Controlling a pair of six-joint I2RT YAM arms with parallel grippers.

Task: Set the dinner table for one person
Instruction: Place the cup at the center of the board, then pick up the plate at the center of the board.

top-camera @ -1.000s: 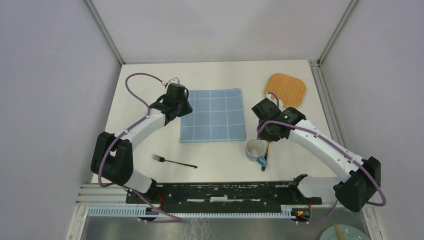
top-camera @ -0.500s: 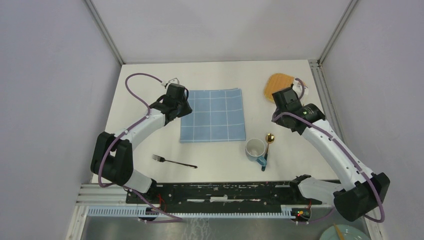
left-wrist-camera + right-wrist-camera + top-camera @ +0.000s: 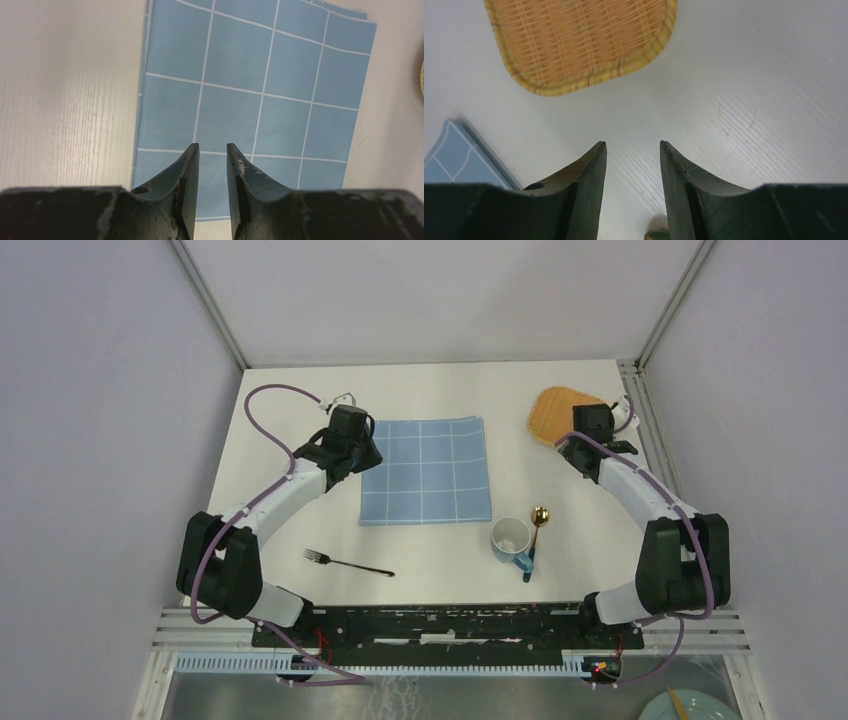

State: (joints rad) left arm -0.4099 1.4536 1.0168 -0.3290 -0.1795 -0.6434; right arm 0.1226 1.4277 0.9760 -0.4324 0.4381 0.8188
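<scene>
**Desk:** What has just changed?

**Photographer:** The right tool (image 3: 633, 145) hung over the mug (image 3: 511, 538) a second ago. It has swung to the far right corner and now hovers near the wicker tray (image 3: 560, 415), jaws spread wider, nothing between them. The spoon (image 3: 537, 525) lies just beside the mug. That piece looks placed, with the tray probably next.

**Desk:** And the left?

**Photographer:** The left tool (image 3: 212, 147) has not moved. It sits over the left edge of the blue checked cloth (image 3: 428, 470), jaws a narrow gap apart and gripping nothing.

**Desk:** Where is the table itself?

**Photographer:** The white worktop (image 3: 430, 390) spreads ahead of both arm bases, under every item.

**Desk:** The count?

**Photographer:** One cloth, one fork (image 3: 348, 563), one mug, one spoon, one tray. A pale dish (image 3: 690, 706) is cut off by the lower right corner, off the worktop. It may hold something, but I cannot tell what.
</scene>
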